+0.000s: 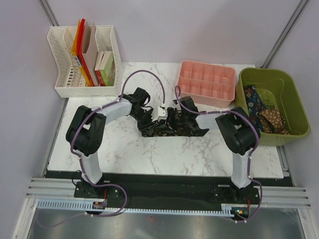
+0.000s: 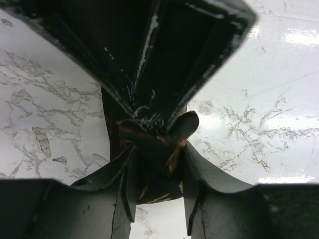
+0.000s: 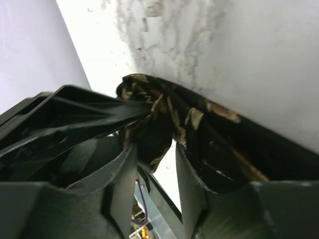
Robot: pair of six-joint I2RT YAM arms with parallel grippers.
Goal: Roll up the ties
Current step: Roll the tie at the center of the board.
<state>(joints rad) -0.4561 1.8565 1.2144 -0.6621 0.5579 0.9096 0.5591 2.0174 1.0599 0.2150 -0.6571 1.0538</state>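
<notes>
left arm point(image 1: 110, 110) bent inward over tie point(image 1: 172, 129), left claw point(image 2: 158, 149) pinched tight on its bunched fold | right arm point(image 1: 218, 119) mirrored, right claw point(image 3: 154, 148) open at same tie | desk point(image 1: 148, 153) beneath

The black tie point(image 1: 172, 129) carries a small gold-brown pattern, which shows in the wrist views as tan flecks on black. The tabletop point(image 1: 148, 150) is white marble with grey veins. The olive-green bin point(image 1: 277, 86) holds a navy tie point(image 1: 253, 99) with blue flowers and a brown-gold tie point(image 1: 275, 119). The compartment tray point(image 1: 205, 82) is salmon pink, and the file rack point(image 1: 61, 53) is cream.
</notes>
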